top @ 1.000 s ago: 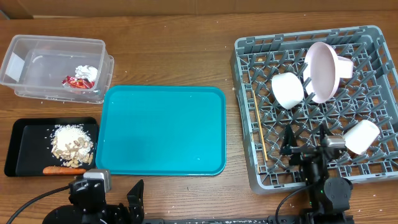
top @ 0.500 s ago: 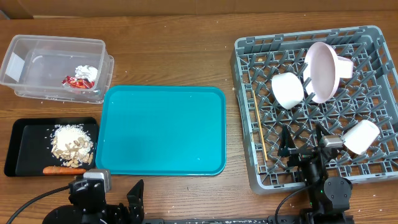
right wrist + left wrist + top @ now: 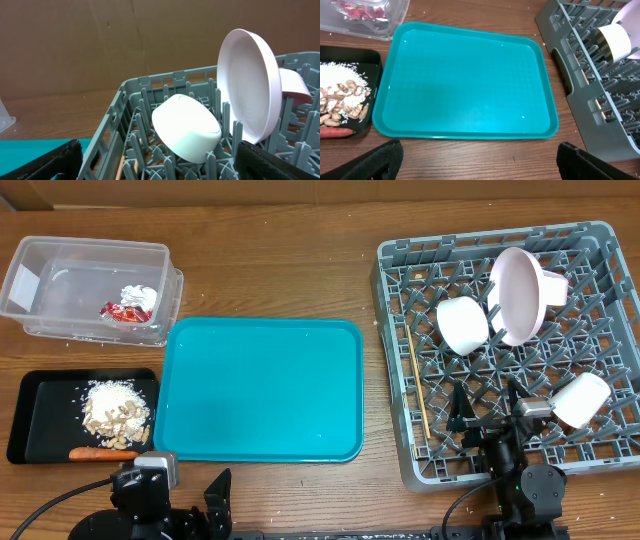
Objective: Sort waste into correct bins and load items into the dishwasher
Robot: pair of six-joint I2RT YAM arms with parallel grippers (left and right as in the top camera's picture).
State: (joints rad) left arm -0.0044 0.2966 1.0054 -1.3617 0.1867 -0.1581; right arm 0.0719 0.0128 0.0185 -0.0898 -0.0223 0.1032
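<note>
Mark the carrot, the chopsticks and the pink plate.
carrot (image 3: 103,453), overhead view, middle of its body.
chopsticks (image 3: 419,383), overhead view, halfway along the sticks.
pink plate (image 3: 247,86), right wrist view, centre of its face.

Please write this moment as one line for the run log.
left end effector: open, empty | right end effector: open, empty, above dish rack | wrapper, tissue: in clear tub | scraps, carrot: in black tray

Tub (image 3: 30,255): back left of you, wrapper (image 3: 125,311) and tissue (image 3: 138,293) in it.
Shallow tray (image 3: 40,420): in front of the tub, scraps (image 3: 115,412) and carrot (image 3: 100,453) on it.
Large tray (image 3: 260,390): middle, right of both.
Rack (image 3: 390,270): on your right, holding plate (image 3: 517,295), bowl (image 3: 462,325) and cup (image 3: 580,400); chopsticks (image 3: 417,385) along its left side.
</note>
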